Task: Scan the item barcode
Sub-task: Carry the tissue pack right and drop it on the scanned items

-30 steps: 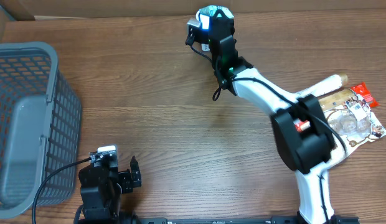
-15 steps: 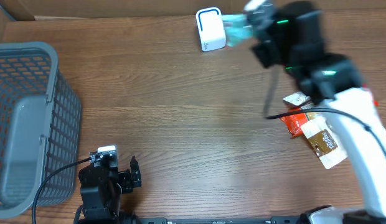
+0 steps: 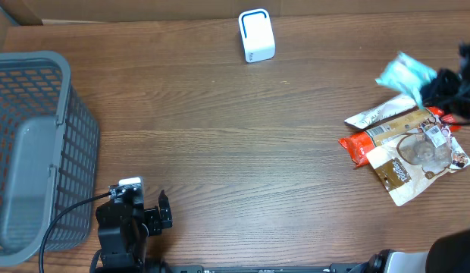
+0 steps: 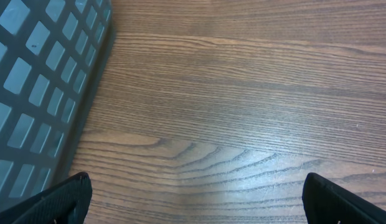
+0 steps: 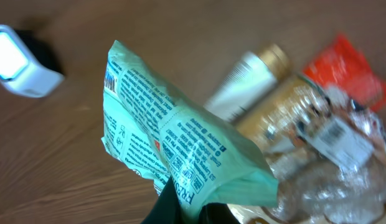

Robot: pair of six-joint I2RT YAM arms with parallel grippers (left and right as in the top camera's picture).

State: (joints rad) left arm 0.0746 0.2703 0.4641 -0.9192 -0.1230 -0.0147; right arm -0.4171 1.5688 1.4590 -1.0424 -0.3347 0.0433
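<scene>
Wooden table (image 3: 220, 136), right hand (image 5: 188, 208) clamped on teal packet (image 5: 174, 143) near snack pile (image 3: 409, 148), left hand (image 4: 196, 199) open

packet (image 5: 174, 143): teal, crinkled, small print, tilted, up off the counter (image 3: 220, 136) at far right
scanner (image 3: 256, 36): white box, upright, counter's far edge

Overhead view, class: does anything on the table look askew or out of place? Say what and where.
The snack packets at the far right lie heaped, overlapping at skewed angles. The white scanner and grey basket look orderly.
</scene>
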